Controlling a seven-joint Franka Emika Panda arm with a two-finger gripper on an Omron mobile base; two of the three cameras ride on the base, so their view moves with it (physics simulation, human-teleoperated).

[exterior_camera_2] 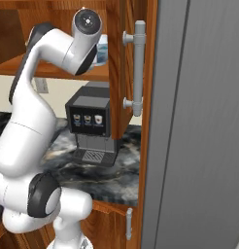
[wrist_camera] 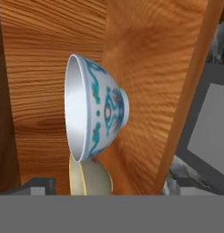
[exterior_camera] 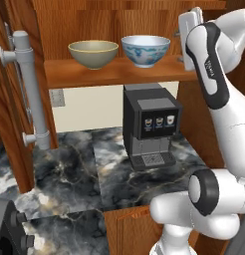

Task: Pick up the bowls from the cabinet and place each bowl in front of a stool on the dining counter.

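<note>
Two bowls stand upright side by side on the wooden shelf [exterior_camera: 109,72] of the cabinet. The olive-beige bowl [exterior_camera: 93,53] is on the left and the white bowl with blue-teal pattern [exterior_camera: 145,50] on the right. My gripper [exterior_camera: 184,39] hovers at shelf height just right of the patterned bowl, apart from it, open with nothing between its fingers. The rolled hand view faces the patterned bowl [wrist_camera: 98,113] side-on, with the olive-beige bowl [wrist_camera: 89,179] behind it. The stool and the dining counter are out of view.
A dark coffee machine [exterior_camera: 150,124] stands on the marbled worktop [exterior_camera: 69,169] below the shelf. The cabinet doors hang open on both sides, one with a grey bar handle [exterior_camera: 30,84], the other with its handle [exterior_camera_2: 139,68]. A tall grey panel [exterior_camera_2: 204,126] stands at the right.
</note>
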